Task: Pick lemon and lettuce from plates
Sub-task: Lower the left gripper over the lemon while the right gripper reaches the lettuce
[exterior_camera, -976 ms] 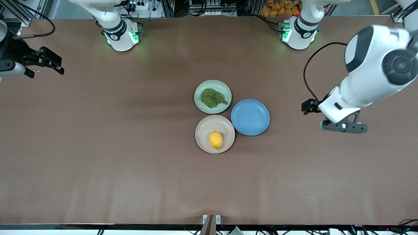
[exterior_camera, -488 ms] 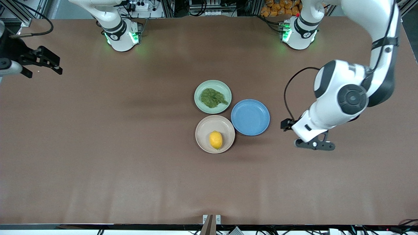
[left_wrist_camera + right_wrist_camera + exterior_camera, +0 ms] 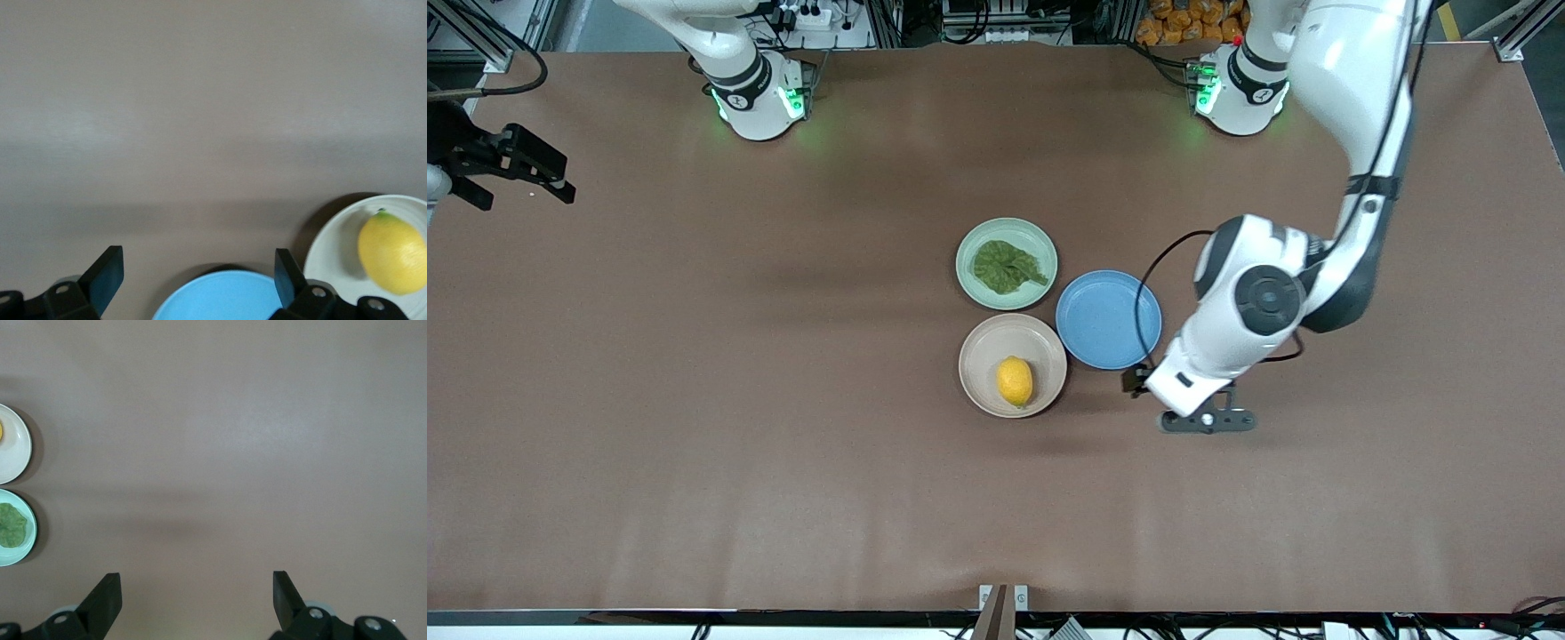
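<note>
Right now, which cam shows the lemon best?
The left wrist view: the lemon is large and whole on its beige plate. The front view shows it whole but small. The right wrist view catches only a yellow sliver at the frame edge.

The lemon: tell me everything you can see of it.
The lemon is a small, oval, bright yellow fruit with a smooth-looking skin and a dark nub at one tip, seen in the left wrist view. It lies on its side in the beige-pink plate, off-centre toward the front camera. Only the plate touches it. The left gripper, open, hovers apart from it, over bare table beside the blue plate.
</note>
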Available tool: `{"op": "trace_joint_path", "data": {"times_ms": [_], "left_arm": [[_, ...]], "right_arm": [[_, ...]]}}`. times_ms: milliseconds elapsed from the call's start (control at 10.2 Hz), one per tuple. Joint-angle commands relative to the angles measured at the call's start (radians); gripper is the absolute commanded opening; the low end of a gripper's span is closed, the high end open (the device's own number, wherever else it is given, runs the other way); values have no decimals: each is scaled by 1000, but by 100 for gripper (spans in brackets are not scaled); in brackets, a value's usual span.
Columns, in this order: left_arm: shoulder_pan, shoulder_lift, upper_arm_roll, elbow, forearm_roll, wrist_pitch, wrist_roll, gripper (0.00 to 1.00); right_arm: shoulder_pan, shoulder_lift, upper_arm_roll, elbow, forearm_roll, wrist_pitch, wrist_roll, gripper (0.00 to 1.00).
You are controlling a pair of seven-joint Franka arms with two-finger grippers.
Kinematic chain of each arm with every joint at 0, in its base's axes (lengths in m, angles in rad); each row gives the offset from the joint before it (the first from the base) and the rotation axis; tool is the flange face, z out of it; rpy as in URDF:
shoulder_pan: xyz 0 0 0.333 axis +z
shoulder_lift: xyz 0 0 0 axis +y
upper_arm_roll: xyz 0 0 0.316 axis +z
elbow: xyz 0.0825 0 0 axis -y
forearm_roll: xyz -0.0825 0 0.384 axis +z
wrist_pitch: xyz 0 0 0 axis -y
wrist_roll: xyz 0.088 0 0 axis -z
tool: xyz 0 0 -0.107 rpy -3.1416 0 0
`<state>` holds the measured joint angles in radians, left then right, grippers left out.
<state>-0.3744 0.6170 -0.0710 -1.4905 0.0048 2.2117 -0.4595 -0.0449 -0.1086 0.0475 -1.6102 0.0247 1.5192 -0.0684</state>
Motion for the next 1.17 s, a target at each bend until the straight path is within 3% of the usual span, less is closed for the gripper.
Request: {"op": "trace_joint_path", "data": {"times_ms": [0,390,780,976,1073], "left_arm": [[-49,62,10,49,-12,58,-106,100],[-112,101,10,49,-12,186,-275,100],[-182,148,10,49,-12,286,-393,100],[-210,165,10,46,-11,292,-398,100],[-225,181,10,42,-11,292,-398,100]], "right_arm": [[29,-8,18,-11,18,7,6,100],[294,94,22,-36,44,102,337,100],[615,317,23,-43,-84,283,724,100],[677,395,25,-72,-83,408,852,100],[681,409,61,-126,-81,509,945,100]]}}
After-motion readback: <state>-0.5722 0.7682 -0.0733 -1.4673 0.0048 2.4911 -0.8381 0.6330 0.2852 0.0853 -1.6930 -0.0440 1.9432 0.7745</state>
